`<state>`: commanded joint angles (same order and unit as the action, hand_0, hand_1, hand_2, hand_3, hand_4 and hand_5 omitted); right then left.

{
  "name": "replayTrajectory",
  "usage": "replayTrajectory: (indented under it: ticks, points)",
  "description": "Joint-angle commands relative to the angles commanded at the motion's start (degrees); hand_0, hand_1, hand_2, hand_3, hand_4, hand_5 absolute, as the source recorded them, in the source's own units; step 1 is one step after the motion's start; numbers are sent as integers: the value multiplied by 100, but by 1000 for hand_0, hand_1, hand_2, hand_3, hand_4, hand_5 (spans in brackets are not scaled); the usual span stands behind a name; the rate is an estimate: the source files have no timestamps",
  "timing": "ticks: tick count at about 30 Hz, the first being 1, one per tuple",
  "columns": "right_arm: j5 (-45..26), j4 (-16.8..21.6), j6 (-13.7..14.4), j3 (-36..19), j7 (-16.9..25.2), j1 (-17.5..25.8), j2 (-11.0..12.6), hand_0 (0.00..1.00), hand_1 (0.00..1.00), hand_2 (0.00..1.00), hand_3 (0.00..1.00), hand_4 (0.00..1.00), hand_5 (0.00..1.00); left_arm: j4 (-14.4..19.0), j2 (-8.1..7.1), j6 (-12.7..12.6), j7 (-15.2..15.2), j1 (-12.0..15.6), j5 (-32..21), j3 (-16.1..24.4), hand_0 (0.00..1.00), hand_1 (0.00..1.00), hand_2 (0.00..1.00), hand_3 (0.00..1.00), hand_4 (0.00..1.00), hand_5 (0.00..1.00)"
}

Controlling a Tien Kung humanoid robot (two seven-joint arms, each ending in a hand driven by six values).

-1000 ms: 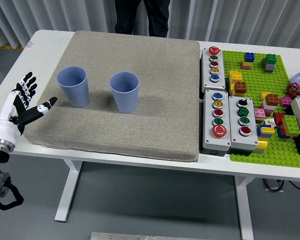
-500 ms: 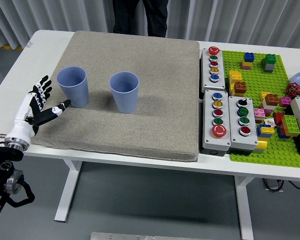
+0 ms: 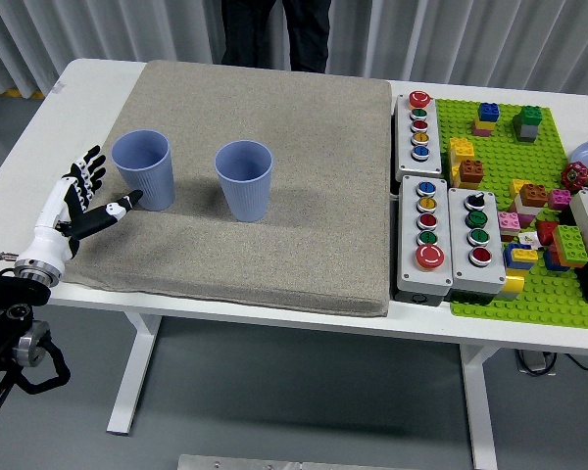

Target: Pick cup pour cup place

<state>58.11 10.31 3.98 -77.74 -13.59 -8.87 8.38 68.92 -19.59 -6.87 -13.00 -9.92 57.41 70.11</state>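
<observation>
- Blue is what I am steering for: the left cup [image 3: 143, 168] is standing upright on the grey mat [image 3: 274, 235], just to the right of my left hand [image 3: 80, 201] and slightly further from me.
- I am holding that hand with its fingers [image 3: 84, 168] spread and nothing in it; the thumb [image 3: 119, 208] is pointing at the base of the cup, very near it, though I cannot tell whether it is touching.
- I am reading the cup's long axis as vertical, mouth up, so I judge the grasp wants a sideways close around the ribbed wall.
- I am counting two blue cups: the right cup [image 3: 244, 178] is standing on the same mat, apart from the first and further from the hand.
- I am seeing only the left arm, so it is clearly the nearer one.
- I am also counting three button boxes [image 3: 418, 125] beside the mat, one green baseplate [image 3: 539, 294] loaded with bricks, and one person [image 3: 274, 29] standing at the far side, hands out of sight.
</observation>
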Motion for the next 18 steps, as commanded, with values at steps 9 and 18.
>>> replayTrajectory:
  ticks: [9,18]
  points:
    - [-48,0,4,28,12,-28,1,718,675,676,642,221,509,-137,95,-24,5,-226,2,-151,998,998,998,998,907,188]
    - [-107,0,11,71,24,-70,-2,718,676,676,642,221,509,-172,113,-27,-5,-371,-63,-230,998,998,998,998,909,196]
